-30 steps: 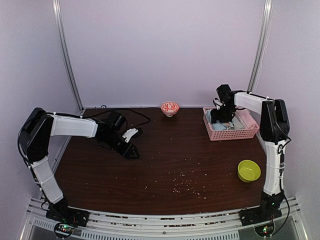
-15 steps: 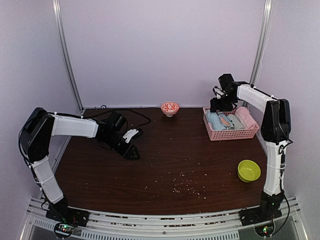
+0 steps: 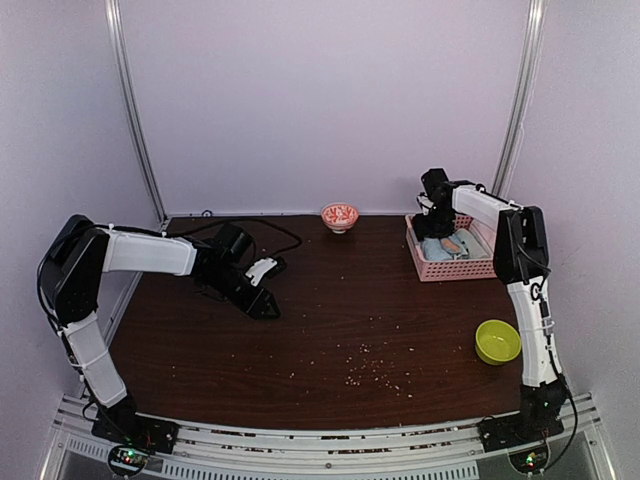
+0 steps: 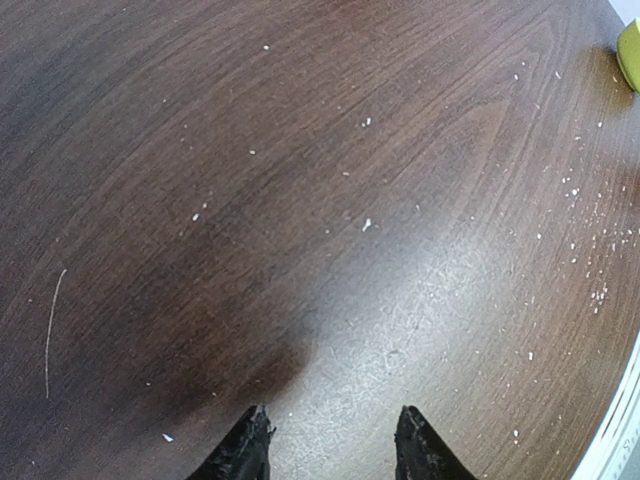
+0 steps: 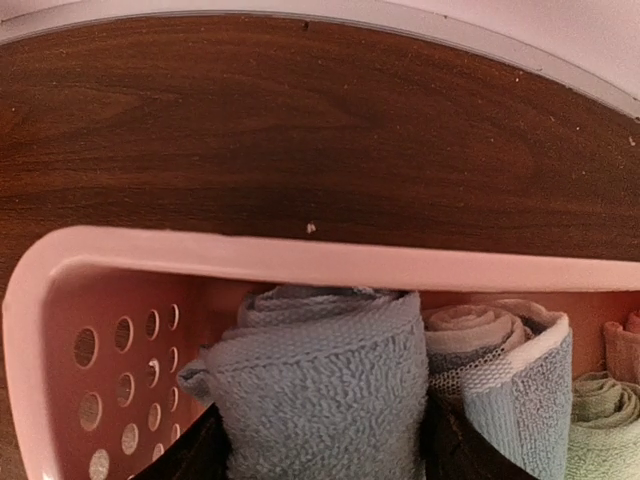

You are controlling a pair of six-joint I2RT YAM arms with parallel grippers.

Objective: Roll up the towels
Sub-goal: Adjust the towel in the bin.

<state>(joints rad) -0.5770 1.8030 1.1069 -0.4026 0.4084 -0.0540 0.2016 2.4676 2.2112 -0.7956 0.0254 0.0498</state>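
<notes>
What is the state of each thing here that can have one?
Pink plastic lattice basket: upright, not empty.
Light-blue cloth towel: rolled, lying in that basket.
Lime-green bowl: upright, empty.
Left tool: open, empty.
Right tool: open, straddling that towel.

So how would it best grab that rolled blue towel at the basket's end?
Across its rounded middle, coming straight down, a finger each side. The blue towel lies between the pink basket's wall and a neighbouring roll, so only its top is open; the right fingers flank it now.
</notes>
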